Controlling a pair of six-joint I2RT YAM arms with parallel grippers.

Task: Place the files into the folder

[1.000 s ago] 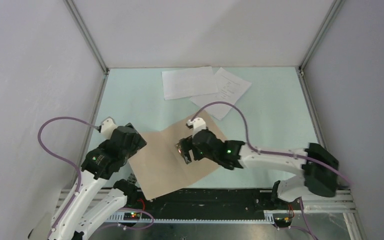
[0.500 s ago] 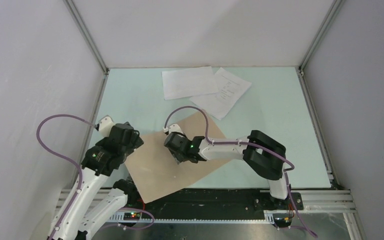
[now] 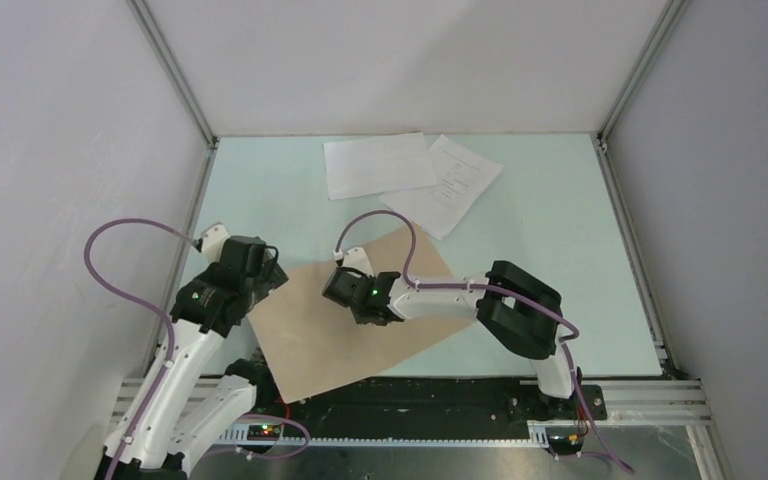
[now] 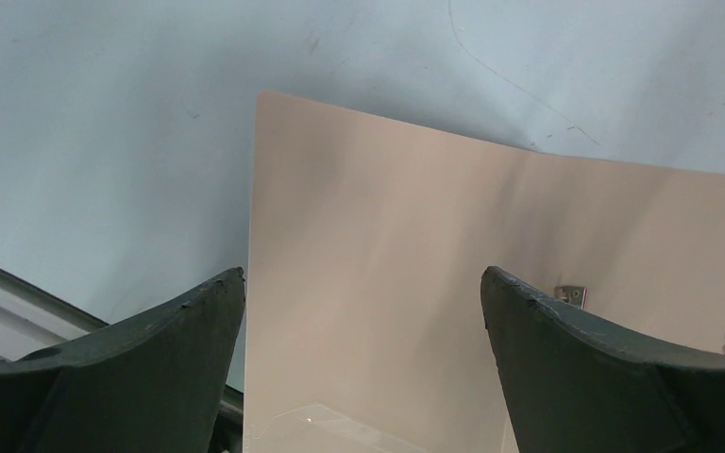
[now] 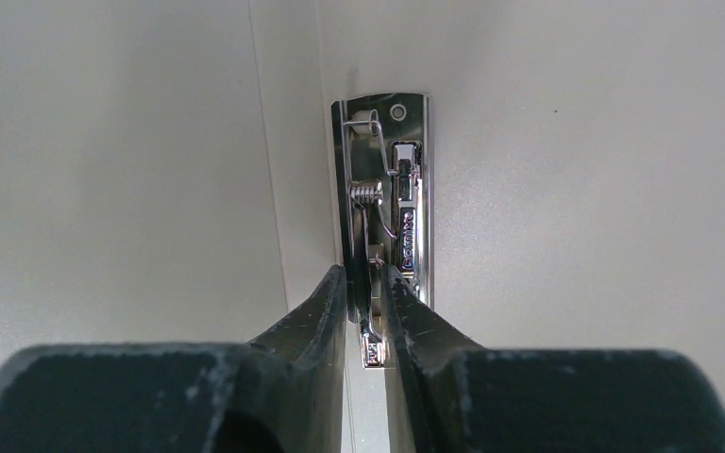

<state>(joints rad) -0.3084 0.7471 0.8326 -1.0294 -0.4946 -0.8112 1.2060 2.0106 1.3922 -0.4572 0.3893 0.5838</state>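
1. The folder (image 3: pixel 310 340) is flat, smooth tan card. It lies open and skewed on the pale matte table (image 3: pixel 560 250), near the arms.
2. The clip (image 5: pixel 382 189) is a narrow chrome plate with a coil spring and a wire lever, set along the folder's inner crease.
3. The blank sheet (image 3: pixel 375 165) and printed sheet (image 3: pixel 455 185) are thin white paper. They overlap at the table's far edge, the printed one touching the folder's far corner.
4. The right gripper (image 5: pixel 365 278) has dark, scuffed fingers pressed close together, pinching the clip's lever.
5. The left gripper (image 4: pixel 361 274) has blunt dark fingers spread wide over the folder's left part, holding nothing.
6. From above, the right wrist hides its fingers and the clip.
7. The print is too small to read.
8. The left wrist view cuts the folder off at right and bottom, and only a corner of the clip shows there.
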